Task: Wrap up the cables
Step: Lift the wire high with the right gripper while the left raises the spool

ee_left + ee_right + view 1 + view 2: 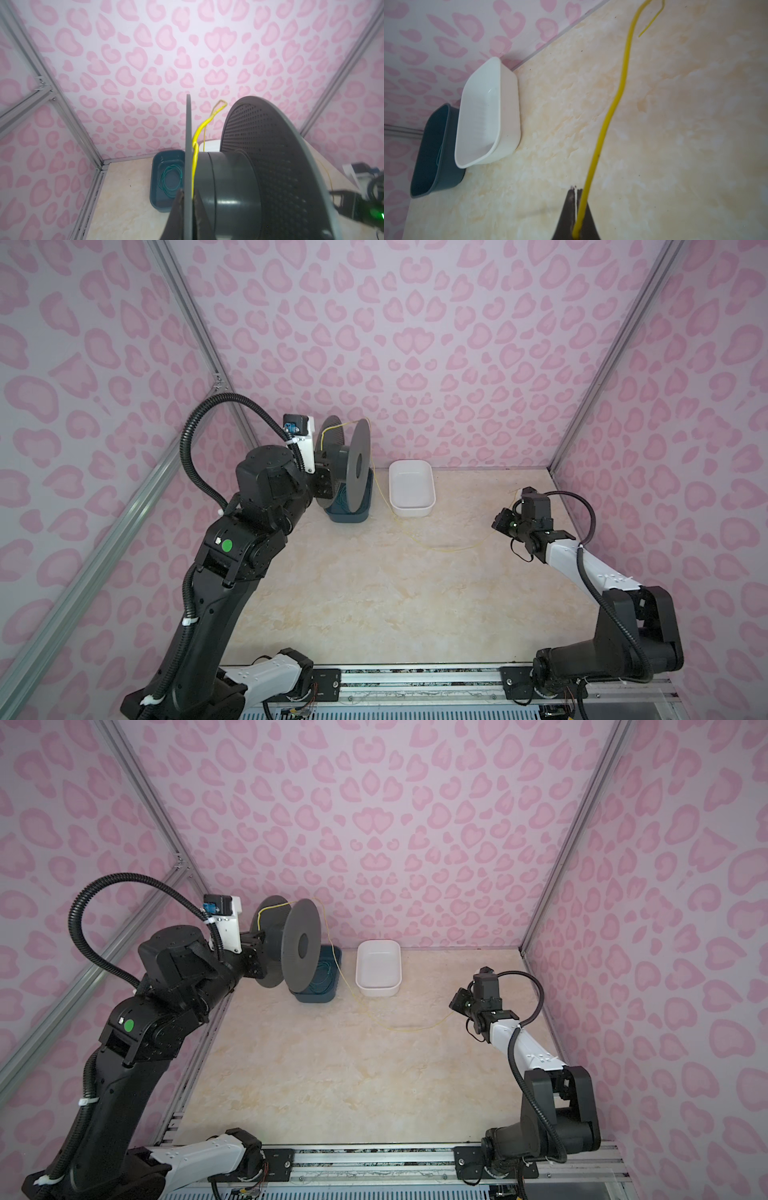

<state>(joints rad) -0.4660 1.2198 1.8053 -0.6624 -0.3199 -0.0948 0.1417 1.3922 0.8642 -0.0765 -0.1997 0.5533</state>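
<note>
The left gripper [188, 200] is clamped on a flange of the dark grey plastic spool [228, 187]. The right gripper [578, 204] is pinched shut on the thin yellow wire [616, 99], which is draped across the beige marbled bench [374, 593] to the spool's hub.

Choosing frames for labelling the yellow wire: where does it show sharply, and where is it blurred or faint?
Right wrist view: yellow wire bold, fairly crisp. Left wrist view: bright against the spool, far loop blurred. In both top views: faint hairline on the pale table.
</note>
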